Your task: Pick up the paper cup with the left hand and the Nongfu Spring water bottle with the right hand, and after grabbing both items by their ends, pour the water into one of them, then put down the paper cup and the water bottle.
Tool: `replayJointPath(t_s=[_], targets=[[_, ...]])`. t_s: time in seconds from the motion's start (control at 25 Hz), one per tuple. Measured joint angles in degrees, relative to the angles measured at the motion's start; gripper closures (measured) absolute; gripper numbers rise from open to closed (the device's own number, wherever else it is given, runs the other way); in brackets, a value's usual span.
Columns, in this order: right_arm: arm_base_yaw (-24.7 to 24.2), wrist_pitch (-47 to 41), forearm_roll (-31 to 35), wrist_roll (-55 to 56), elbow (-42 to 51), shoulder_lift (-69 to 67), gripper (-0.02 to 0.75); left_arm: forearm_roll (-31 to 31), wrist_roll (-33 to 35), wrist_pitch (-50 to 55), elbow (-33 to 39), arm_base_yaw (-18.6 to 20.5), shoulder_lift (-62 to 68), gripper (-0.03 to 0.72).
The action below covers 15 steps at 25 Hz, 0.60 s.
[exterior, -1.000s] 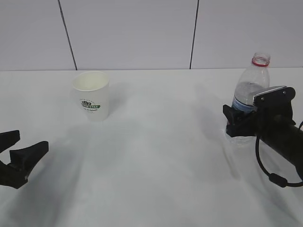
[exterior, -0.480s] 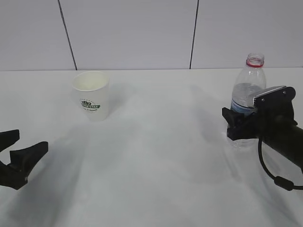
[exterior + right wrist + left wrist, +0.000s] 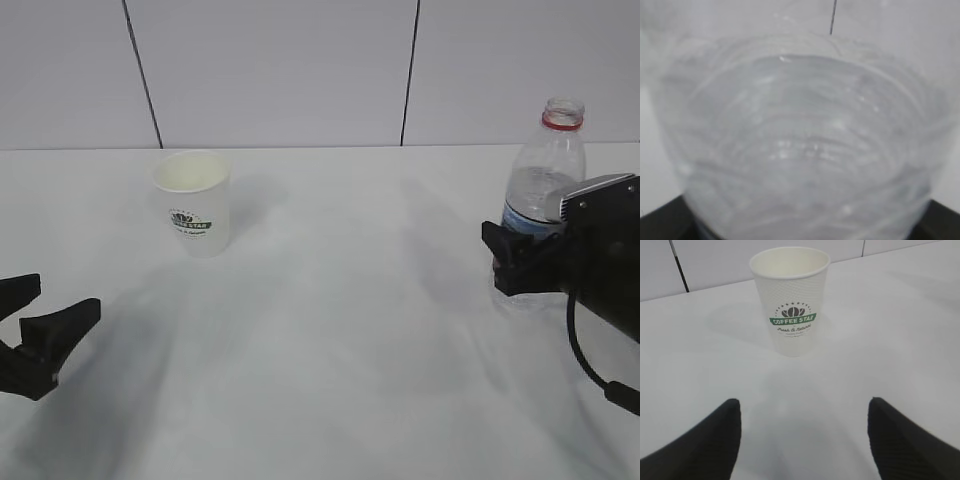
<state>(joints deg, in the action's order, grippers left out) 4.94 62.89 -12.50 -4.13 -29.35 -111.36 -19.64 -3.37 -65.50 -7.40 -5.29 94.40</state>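
Note:
The paper cup (image 3: pixel 192 200) stands upright at the back left of the table, white with a green-and-black logo, and its inside looks empty. In the left wrist view the paper cup (image 3: pixel 791 300) is straight ahead, well beyond my fingertips. My left gripper (image 3: pixel 58 298) hovers low at the left edge, open and holding nothing (image 3: pixel 803 405). At the right, my right gripper (image 3: pixel 520 262) is shut on the lower body of the clear Nongfu Spring water bottle (image 3: pixel 545 180). The bottle has a red neck ring and no cap. The bottle (image 3: pixel 800 140) fills the right wrist view. Water greys its lower part.
A white table (image 3: pixel 330 330) lies between the two arms. A pale panelled wall (image 3: pixel 280 70) with two dark seams runs behind it. The right arm's black cable (image 3: pixel 590 370) hangs near the right edge.
The right gripper and the bottle have shifted to the right, and the bottle's mouth now sits a little higher. The left gripper and the cup have not moved.

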Motion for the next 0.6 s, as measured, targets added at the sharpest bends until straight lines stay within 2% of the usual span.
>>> replayJointPath(t_s=[0.6], targets=[[0.0, -0.3, -1.2, 4.1, 6.8, 9.6, 0.216, 0.9, 0.0, 0.0, 0.0, 0.0, 0.0, 0.109]])
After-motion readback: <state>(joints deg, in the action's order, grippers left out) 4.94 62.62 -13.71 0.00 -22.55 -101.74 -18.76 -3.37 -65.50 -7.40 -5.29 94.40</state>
